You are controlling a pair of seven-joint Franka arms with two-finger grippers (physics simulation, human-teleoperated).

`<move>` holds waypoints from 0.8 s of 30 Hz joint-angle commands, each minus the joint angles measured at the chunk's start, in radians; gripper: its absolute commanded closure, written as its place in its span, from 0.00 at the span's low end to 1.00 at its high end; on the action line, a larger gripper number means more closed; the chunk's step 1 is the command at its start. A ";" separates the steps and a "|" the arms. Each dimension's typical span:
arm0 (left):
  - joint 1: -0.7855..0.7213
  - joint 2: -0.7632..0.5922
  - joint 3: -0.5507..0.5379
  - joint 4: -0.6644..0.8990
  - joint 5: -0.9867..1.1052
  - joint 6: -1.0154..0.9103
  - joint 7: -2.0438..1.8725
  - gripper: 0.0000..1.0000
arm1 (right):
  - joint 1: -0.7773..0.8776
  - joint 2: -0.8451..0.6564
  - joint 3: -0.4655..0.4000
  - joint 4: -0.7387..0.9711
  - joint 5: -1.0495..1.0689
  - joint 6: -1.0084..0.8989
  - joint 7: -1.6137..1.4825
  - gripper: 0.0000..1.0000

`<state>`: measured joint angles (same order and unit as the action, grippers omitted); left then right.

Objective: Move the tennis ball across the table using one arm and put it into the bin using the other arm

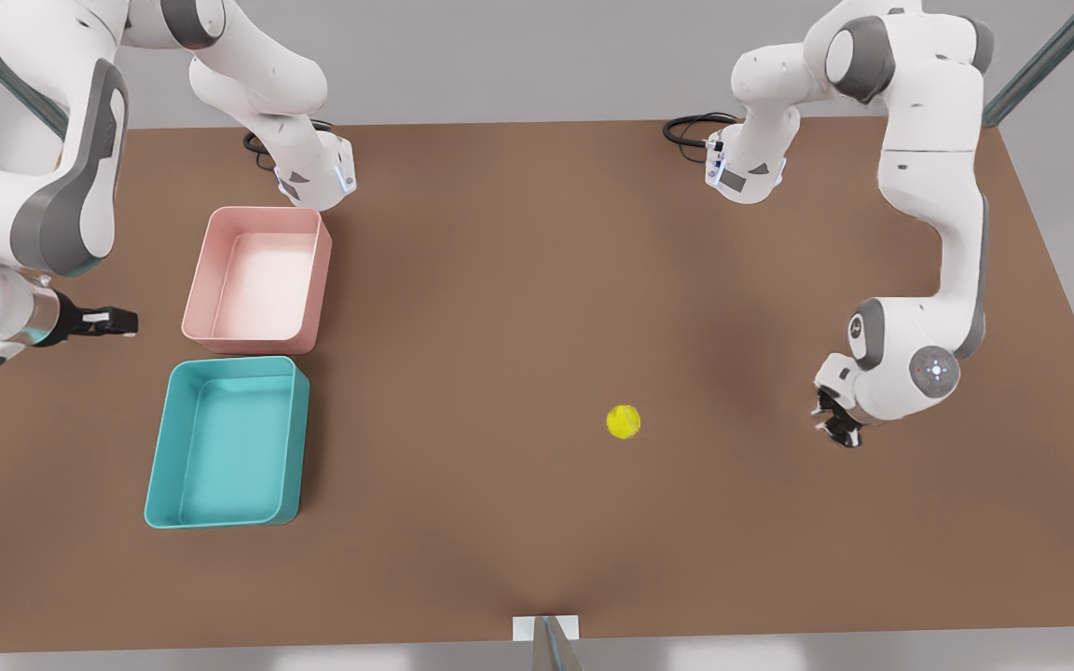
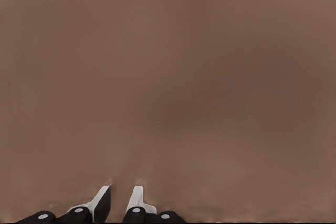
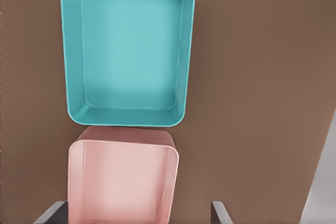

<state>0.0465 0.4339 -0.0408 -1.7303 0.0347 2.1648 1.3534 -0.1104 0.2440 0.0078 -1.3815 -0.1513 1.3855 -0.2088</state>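
Note:
The tennis ball (image 1: 624, 421) lies on the brown table (image 1: 500, 261), right of centre in the front view. My left gripper (image 1: 837, 424) hangs low at the front view's right, some way from the ball on its right. Its fingers (image 2: 102, 203) stand nearly together over bare table (image 2: 168, 77) with nothing between them. The teal bin (image 1: 160, 447) sits at the front view's left. My right gripper (image 1: 113, 321) hovers left of the bins, open and holding nothing. Below my right gripper (image 3: 136, 214) are the teal bin (image 3: 126, 120) and the pink one.
A pink bin (image 1: 262, 212) stands just behind the teal one, almost touching it, and its rim (image 3: 123, 145) shows under the right wrist. Black cables (image 1: 691, 129) lie at the table's far edge. A small bracket (image 1: 546, 638) sits at the near edge.

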 commanded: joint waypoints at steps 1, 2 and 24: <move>-0.097 -0.069 0.070 0.204 -0.096 -0.613 -1.611 0.00 | 0.026 0.021 0.000 0.010 0.012 0.001 0.015 0.00; -0.103 -0.029 0.059 0.467 -0.093 -0.975 -1.598 0.00 | 0.041 0.043 0.000 0.032 0.010 0.014 0.017 0.00; -0.094 -0.161 0.027 0.417 0.033 -1.065 -1.435 0.00 | 0.296 0.368 0.000 0.073 0.133 0.428 0.581 0.00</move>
<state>-0.0420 0.2754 -0.0103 -1.3131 0.0536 1.1777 0.2701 0.1755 0.6072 0.0083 -1.3087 -0.0226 1.7502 0.0475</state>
